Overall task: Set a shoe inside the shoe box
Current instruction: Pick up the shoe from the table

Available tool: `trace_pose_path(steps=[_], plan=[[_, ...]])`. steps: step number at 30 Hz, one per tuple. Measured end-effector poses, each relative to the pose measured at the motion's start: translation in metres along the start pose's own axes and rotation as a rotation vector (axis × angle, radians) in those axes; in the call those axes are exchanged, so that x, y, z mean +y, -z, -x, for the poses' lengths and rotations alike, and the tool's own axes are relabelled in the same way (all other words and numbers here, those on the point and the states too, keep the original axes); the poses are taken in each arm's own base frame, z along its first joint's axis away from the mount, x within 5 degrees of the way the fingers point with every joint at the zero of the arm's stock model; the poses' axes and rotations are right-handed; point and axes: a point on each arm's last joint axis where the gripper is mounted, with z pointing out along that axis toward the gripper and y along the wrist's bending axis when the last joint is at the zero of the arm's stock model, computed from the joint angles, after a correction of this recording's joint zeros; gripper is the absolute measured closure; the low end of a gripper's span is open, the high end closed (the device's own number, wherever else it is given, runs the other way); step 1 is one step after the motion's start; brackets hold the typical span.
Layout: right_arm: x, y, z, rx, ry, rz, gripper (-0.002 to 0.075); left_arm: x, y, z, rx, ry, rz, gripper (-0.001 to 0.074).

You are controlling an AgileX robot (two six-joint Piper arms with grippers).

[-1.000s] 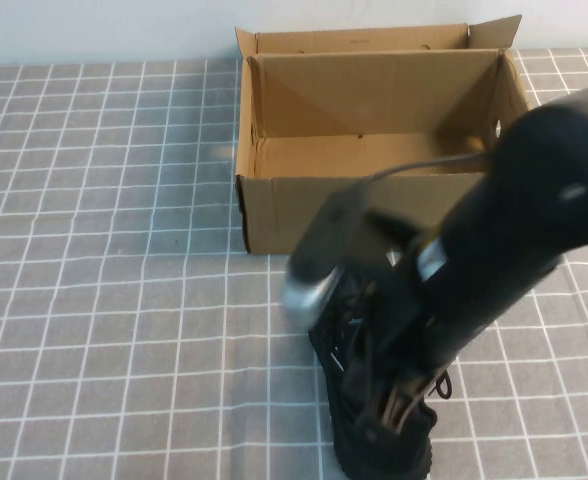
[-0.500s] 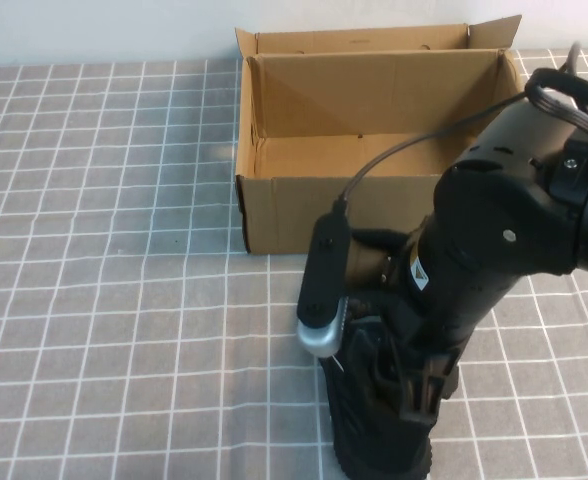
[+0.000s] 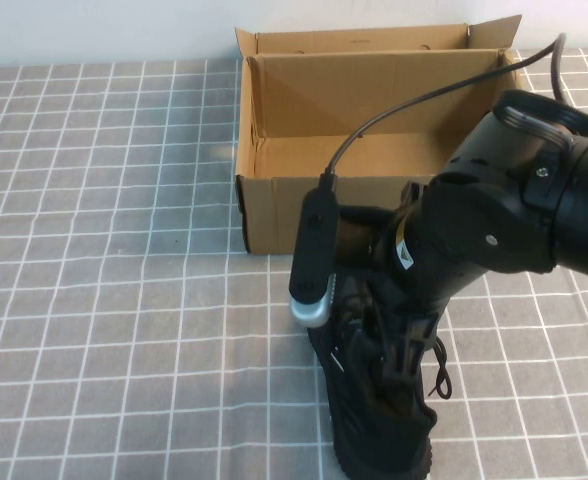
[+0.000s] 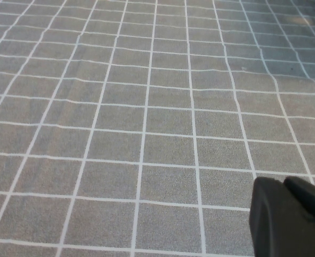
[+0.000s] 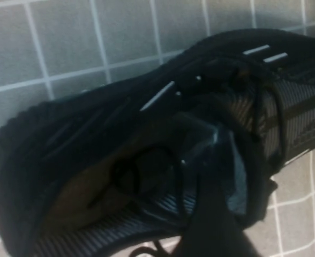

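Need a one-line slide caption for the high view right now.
Right tool down on the black shoe lying in front of the open, empty shoe box; left tool out of this view, parked above the checked cloth.

You have the shoe, an all-black knit sneaker with black laces and short white dash marks on its side, lying on the worktop at 6 o'clock. The shoe box, brown corrugated cardboard, stands open at 12 o'clock, flap raised behind, interior bare.
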Motion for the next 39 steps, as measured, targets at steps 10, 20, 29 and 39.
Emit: trace_pose_path(steps=[10,20,29,39], plan=[[-0.002,-0.001,0.003,-0.033,0.004,-0.020,0.0327,0.000,0.000,0.000,0.000,0.000,0.000,0.0736],[-0.002,-0.024,0.004,0.022,0.032,-0.012,0.0328,0.000,0.000,0.000,0.000,0.000,0.000,0.0736],[-0.004,-0.042,0.004,0.056,0.055,-0.019,0.0328,0.000,0.000,0.000,0.000,0.000,0.000,0.0736],[-0.007,-0.043,0.005,0.031,0.053,-0.035,0.0386,0.000,0.000,0.000,0.000,0.000,0.000,0.0736]])
